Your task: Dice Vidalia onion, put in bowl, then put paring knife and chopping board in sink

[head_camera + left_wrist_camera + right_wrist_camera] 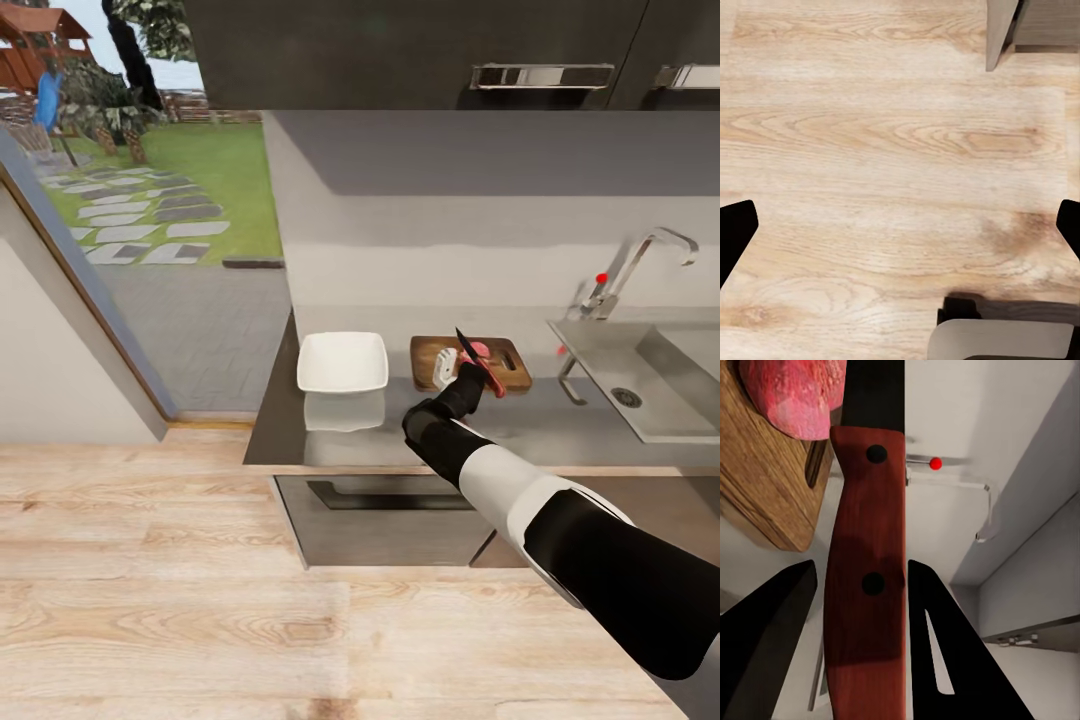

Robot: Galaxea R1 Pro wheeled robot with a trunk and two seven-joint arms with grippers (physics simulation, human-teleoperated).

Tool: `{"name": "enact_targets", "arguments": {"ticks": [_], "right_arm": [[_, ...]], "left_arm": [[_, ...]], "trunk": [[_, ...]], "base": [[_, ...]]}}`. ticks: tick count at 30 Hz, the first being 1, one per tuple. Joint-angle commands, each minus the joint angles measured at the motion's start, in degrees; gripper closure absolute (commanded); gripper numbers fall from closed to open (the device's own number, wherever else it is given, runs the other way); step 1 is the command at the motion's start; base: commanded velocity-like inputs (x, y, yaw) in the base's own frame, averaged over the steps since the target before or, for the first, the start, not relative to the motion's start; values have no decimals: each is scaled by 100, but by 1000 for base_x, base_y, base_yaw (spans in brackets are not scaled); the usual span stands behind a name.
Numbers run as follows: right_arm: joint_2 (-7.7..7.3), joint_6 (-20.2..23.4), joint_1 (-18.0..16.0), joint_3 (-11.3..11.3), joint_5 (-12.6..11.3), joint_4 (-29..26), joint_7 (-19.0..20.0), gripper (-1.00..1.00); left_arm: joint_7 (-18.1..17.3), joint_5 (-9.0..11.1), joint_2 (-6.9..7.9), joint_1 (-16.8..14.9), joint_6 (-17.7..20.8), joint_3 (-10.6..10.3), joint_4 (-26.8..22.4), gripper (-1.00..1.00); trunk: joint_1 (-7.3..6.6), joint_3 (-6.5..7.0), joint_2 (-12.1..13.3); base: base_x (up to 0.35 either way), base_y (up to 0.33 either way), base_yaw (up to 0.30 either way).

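The right pincer (468, 375), at the frame's centre, is clamping the paring knife (478, 363) by its red handle, blade slanting up over the Vidalia onion (479, 349) on the chopping board (512, 362). A slanted cut could roll the onion off onto the surface (520, 425). The left pincer (900, 225) is hanging spread wide over the wooden floor (870, 135).

One Vidalia onion (481, 349), one chopping board (505, 366), one paring knife (477, 361), one bowl (342, 362), one sink (668, 372), one tap (634, 262), two cabinet handles (541, 76).
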Motion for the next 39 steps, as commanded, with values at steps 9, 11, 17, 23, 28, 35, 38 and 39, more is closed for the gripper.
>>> {"name": "enact_targets", "arguments": {"ticks": [9, 11, 17, 23, 28, 35, 38, 39], "right_arm": [[-13, 22, -5, 16, -2, 8, -1, 100], [-15, 22, -5, 16, -7, 16, 1, 100], [-23, 15, -5, 12, -25, 51, 16, 100], [-25, 13, -5, 11, -20, 56, 12, 100], [-25, 13, -5, 15, -18, 56, 9, 100], [-25, 13, -5, 15, -18, 56, 9, 100], [-25, 13, -5, 16, -18, 56, 9, 100], [-25, 13, -5, 16, -18, 56, 9, 100]], "left_arm": [[-16, 38, 0, -9, -32, -9, 22, -100], [-16, 37, 0, -9, -32, -9, 22, -100], [-16, 35, 0, -9, -32, -9, 22, -100], [-16, 32, 0, -9, -32, -9, 24, -100], [-16, 35, 0, -9, -32, -9, 24, -100], [-16, 35, 0, -6, -32, -9, 22, -100], [-16, 36, 0, -8, -32, -9, 26, -100], [-16, 37, 0, -8, -32, -9, 25, -100]], "trunk": [[1, -6, -5], [1, -6, -5], [1, -6, -5], [1, -6, -5], [1, -6, -5], [1, -6, -5], [1, -6, -5], [1, -6, -5]], "base": [[3, 7, 0], [0, 0, 0], [0, 0, 0], [0, 0, 0], [0, 0, 0], [0, 0, 0], [0, 0, 0], [0, 0, 0]]}}
